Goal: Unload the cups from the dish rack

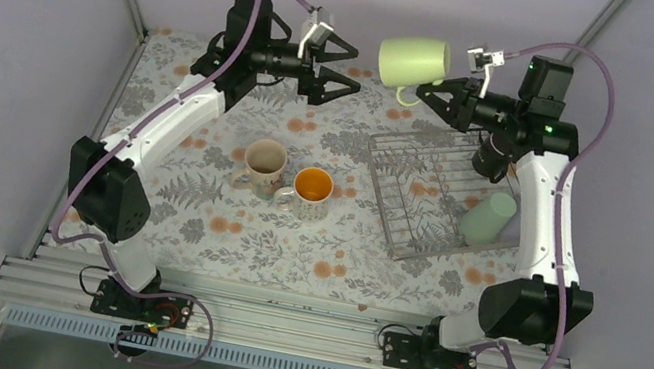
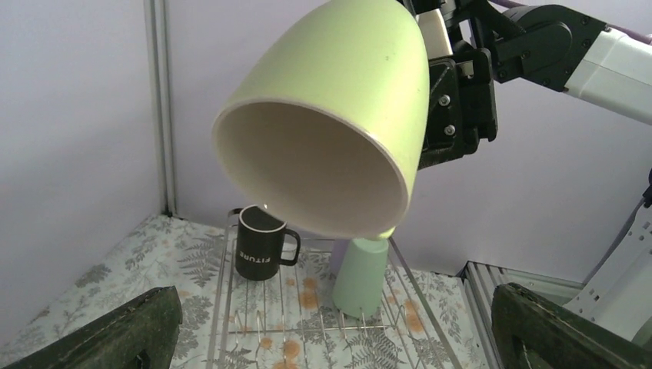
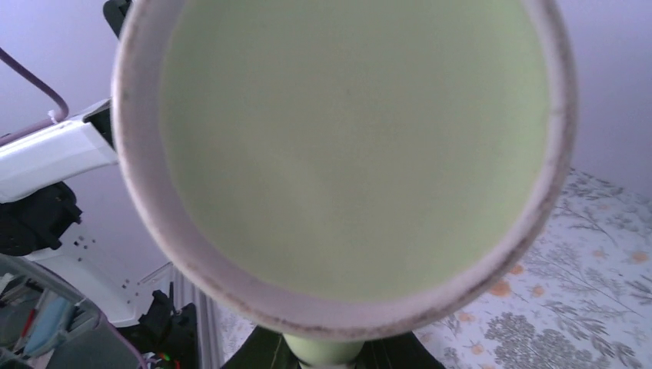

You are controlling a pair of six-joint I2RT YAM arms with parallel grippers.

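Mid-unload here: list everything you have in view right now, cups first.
pale green mug: one, pale green, on its side in the air beyond the rack, held by its handle
cream patterned mug: one, cream, upright on the table left of the rack
patterned mug with orange inside: one, upright on the table, right beside the cream one
black mug: one, black with white lettering, upright in the rack
green tumbler: one, pale green, in the rack
dish rack: one, silver wire, right side of the table
table: one, floral covering
left gripper: open, empty, facing the raised mug
right gripper: shut on the pale green mug's handle
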